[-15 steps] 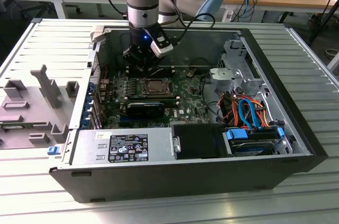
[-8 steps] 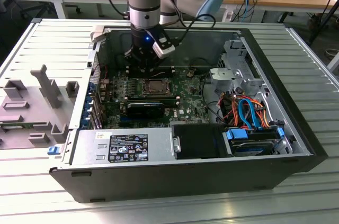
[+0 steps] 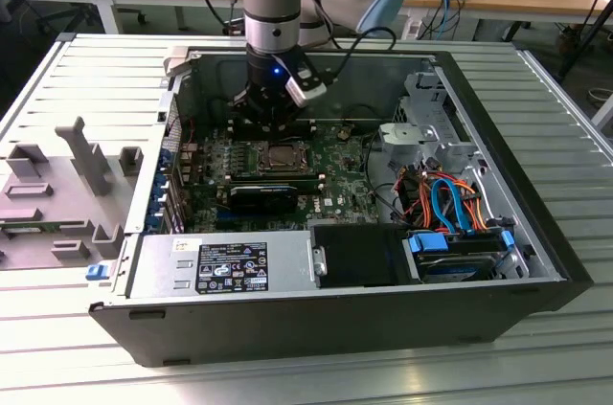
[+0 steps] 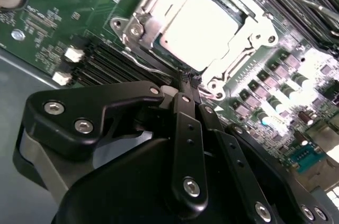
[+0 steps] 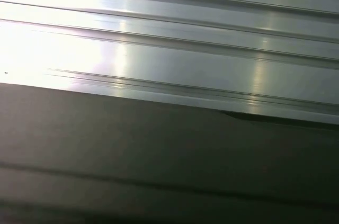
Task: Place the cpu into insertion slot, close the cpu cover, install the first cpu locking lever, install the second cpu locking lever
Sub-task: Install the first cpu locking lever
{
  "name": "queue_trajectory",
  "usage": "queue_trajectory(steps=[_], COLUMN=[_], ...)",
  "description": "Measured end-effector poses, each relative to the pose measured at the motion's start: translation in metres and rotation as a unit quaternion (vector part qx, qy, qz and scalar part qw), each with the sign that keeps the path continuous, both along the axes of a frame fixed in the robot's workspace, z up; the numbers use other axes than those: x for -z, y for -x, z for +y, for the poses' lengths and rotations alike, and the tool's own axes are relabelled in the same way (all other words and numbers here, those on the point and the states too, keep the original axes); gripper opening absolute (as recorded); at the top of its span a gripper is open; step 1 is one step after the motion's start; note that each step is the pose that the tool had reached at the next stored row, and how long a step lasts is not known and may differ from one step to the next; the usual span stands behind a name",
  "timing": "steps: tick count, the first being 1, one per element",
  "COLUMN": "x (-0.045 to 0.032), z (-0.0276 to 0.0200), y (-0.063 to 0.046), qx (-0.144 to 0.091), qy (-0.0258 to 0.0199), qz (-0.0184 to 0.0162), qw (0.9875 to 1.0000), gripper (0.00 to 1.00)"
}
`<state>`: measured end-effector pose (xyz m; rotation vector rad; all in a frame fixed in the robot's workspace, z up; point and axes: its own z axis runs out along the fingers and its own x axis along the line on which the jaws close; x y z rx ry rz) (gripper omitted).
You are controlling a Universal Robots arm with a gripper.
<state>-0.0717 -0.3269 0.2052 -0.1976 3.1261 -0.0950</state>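
My jaws (image 4: 189,82) pinched together, tips at thin wire lever (image 4: 151,60) beside cpu cover (image 4: 241,49); grip on it unclear. Cpu (image 4: 204,28) seated in insertion slot (image 3: 281,157), cover down. Lever springy, slippery; take near its end.
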Motion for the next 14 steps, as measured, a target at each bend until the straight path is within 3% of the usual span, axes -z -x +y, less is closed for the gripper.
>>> queue_trajectory(steps=[8, 11, 13, 14], x=[0.0018, 0.0036, 0.0042, 0.004], z=[-0.0007, -0.0018, -0.0017, -0.0019], y=[-0.013, -0.035, -0.038, -0.038], qx=[-0.001, -0.004, -0.006, -0.006], qy=[0.0002, -0.0005, -0.0133, -0.0172], qz=[0.0023, 0.0062, 0.0062, 0.0064], qw=[1.0, 1.0, 0.9999, 0.9998], gripper=[0.11, 0.11, 0.11, 0.11])
